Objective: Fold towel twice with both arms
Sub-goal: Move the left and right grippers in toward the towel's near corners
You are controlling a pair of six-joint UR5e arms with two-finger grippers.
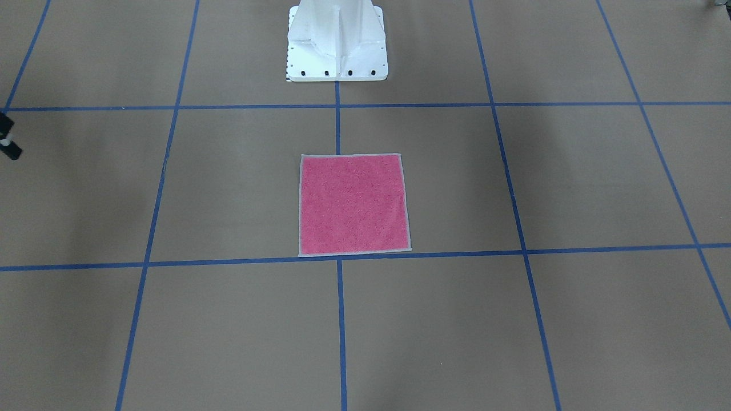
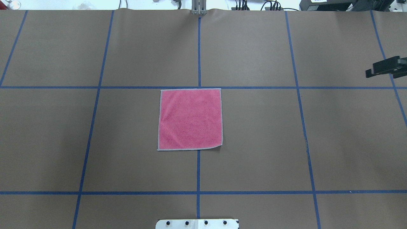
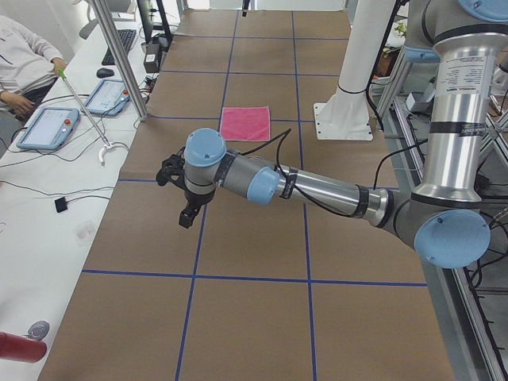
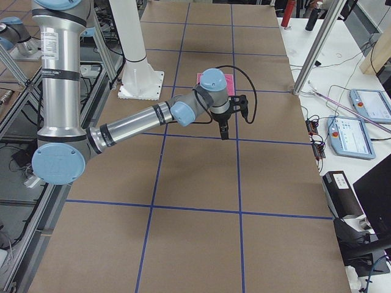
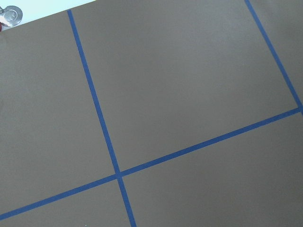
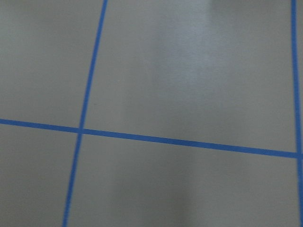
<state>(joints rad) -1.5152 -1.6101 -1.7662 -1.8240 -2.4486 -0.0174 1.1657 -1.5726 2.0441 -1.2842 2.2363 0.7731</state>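
The towel (image 2: 190, 119) lies flat and unfolded, pink face up with its light grey border showing, at the table's centre; it also shows in the front view (image 1: 354, 204). My right gripper (image 2: 383, 68) hangs over the table's far right edge, well away from the towel, and only part of it shows, but it is open. It also shows in the right side view (image 4: 224, 125). My left gripper (image 3: 185, 205) shows only in the left side view, far from the towel; it is open. Both wrist views show bare table.
The brown table (image 2: 254, 143) is marked by blue tape lines (image 2: 198, 171) in a grid. The white pedestal base (image 1: 337, 43) stands behind the towel. Tablets (image 3: 48, 127) and cables lie on the side bench, where an operator (image 3: 20, 59) sits.
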